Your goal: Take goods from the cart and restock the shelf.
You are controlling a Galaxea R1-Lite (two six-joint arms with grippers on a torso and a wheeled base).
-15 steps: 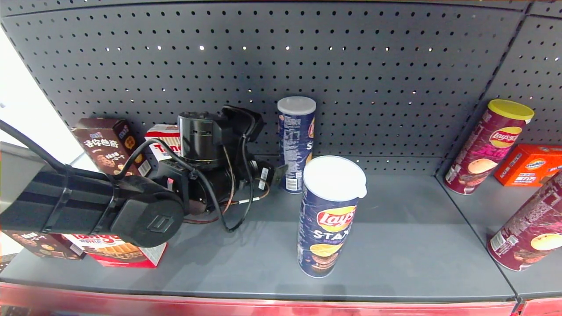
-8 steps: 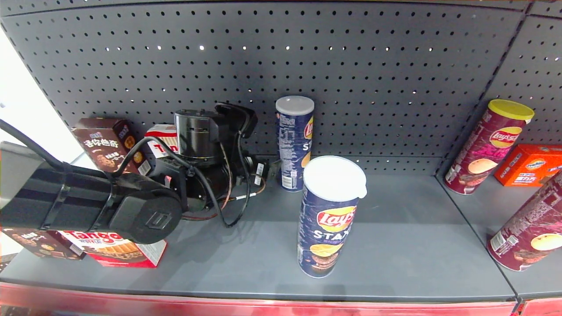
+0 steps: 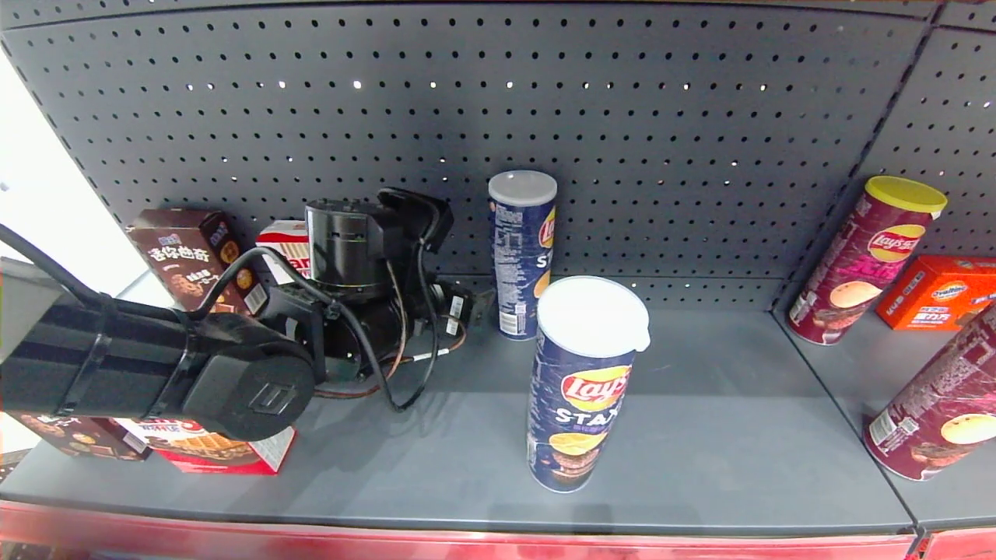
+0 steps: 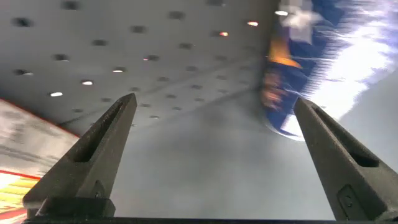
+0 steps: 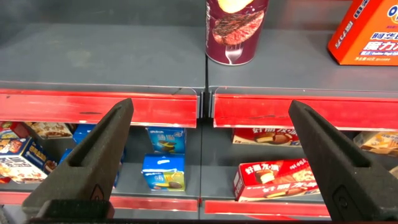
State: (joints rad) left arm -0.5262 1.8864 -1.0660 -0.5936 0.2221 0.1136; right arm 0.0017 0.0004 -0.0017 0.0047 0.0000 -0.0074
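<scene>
Since a second ago, the left arm has slid back to the left, away from the back blue can (image 3: pixel 520 257). That can moved a tiny bit left too and now stands alone, tall and straight, close to the back wall (image 3: pixel 622 117).

The left end effector (image 3: pixel 476 300) sits low over the shelf (image 3: pixel 724 435), just beside the back blue can and not touching it. Its two dark pointy fingers are spread wide with nothing between them. The right end effector (image 5: pixel 211 104) is spread wide too, holding nothing, and it faces the red shelf edges (image 5: pixel 155 106) lower down.

The front blue can (image 3: pixel 583 389) stands near the shelf's red front lip (image 3: pixel 467 544). There is lots of bare gray shelf to the right of both blue cans. A gap also lies between the two cans.

The shelf is flat, smooth gray metal. The back wall is gray metal full of small round holes. The cans are round tubes with flat plastic lids. At the far right, two dark red cans (image 3: pixel 864 260) stand upright, next to an orange box (image 3: pixel 938 292). On the left are a brown box (image 3: pixel 191 257) and a red and white box (image 3: pixel 210 447), both with square corners.
</scene>
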